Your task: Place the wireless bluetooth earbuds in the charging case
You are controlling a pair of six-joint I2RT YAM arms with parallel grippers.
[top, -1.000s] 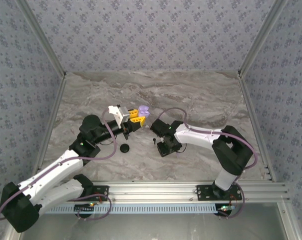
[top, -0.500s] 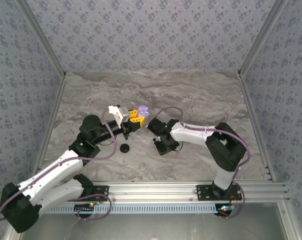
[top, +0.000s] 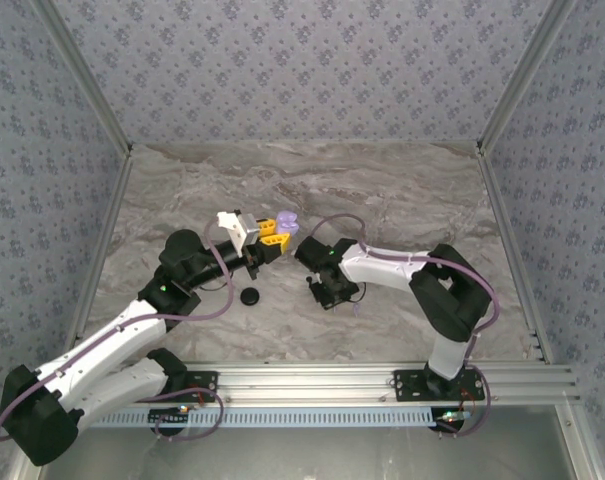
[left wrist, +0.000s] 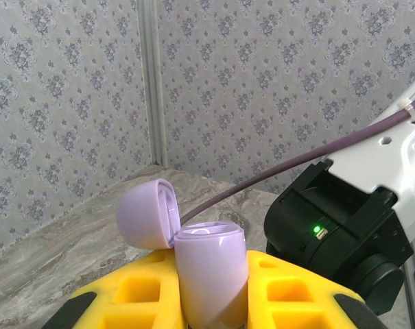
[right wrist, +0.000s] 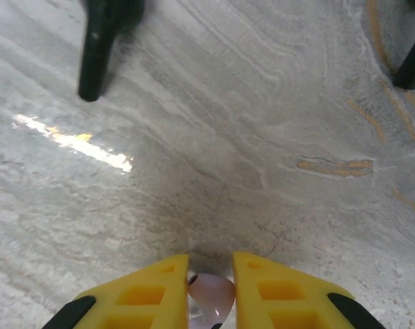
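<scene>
At the near edge of the marble-patterned table (top: 402, 200), an aluminium rail (top: 312, 378) carries both arm bases. The right arm folds up at its elbow, and its white forearm reaches left toward the table's middle, the wrist tipped down so the right gripper (right wrist: 210, 271) points at the surface. Its wrist camera gives what the overhead view is too small to show: the ribbed yellow fingers (right wrist: 152, 288) are pinched together on a pale pink earbud (right wrist: 211, 293), smooth and rounded, low over the glossy grey stone. Beyond it, a black stemmed earbud (right wrist: 96, 51) lies on the table, a tiny dark speck from above. A round black disc (top: 249, 296) rests flat between the two arms, nearer the left one. The left arm doubles back at the near left corner, then stretches diagonally up and right, with its wrist raised. The left gripper (left wrist: 214, 295) is clamped on the lavender charging case (left wrist: 208, 260), a smooth glossy plastic capsule held upright above the table, just left of the right wrist. The left wrist camera shows its domed lid (left wrist: 147, 214) hinged open to one side. Farthest away stand wall panels (top: 302, 70) with a small grey floral print.
</scene>
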